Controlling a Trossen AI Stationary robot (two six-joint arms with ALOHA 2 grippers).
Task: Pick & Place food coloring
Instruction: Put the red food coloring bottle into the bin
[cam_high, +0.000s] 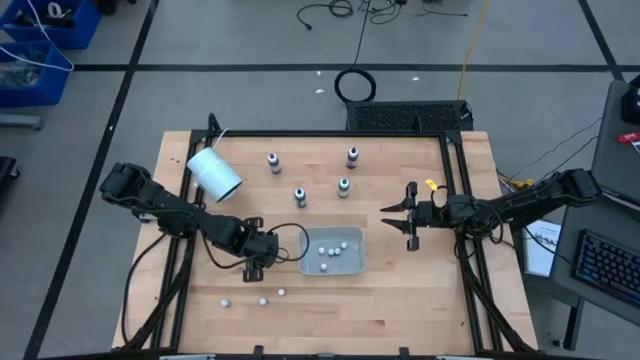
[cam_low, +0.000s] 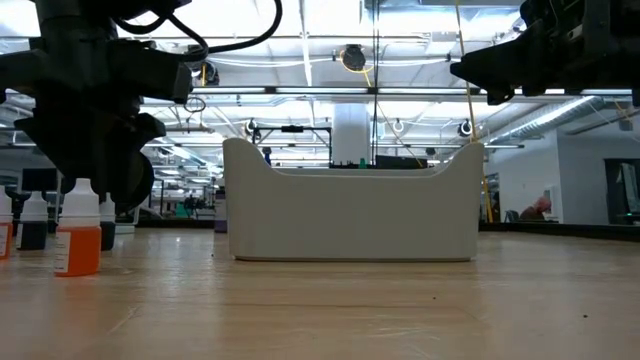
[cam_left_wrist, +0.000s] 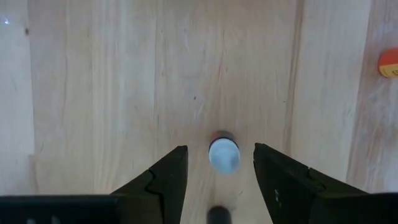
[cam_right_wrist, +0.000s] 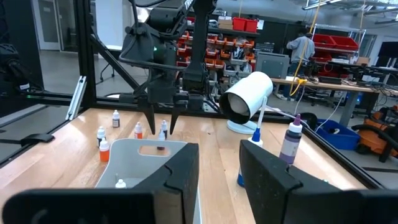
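Four small food coloring bottles stand upright on the far half of the table (cam_high: 273, 162) (cam_high: 352, 157) (cam_high: 299, 196) (cam_high: 343, 187). My left gripper (cam_high: 255, 268) points down left of the white tray (cam_high: 306, 250). It is open, and its fingers stand on either side of another white-capped bottle (cam_left_wrist: 224, 155) without touching it; the bottle stands on the wood. The right wrist view shows the same gripper (cam_right_wrist: 163, 127) over that bottle (cam_right_wrist: 163, 132), with an orange bottle (cam_right_wrist: 138, 130) beside it. My right gripper (cam_high: 388, 215) hovers level and open, right of the tray.
A large white lamp stands at the far left. The tray holds several small white-capped things (cam_high: 333, 252). Three more small bottles (cam_high: 263, 300) stand near the front edge. A black frame (cam_high: 455, 190) edges the table.
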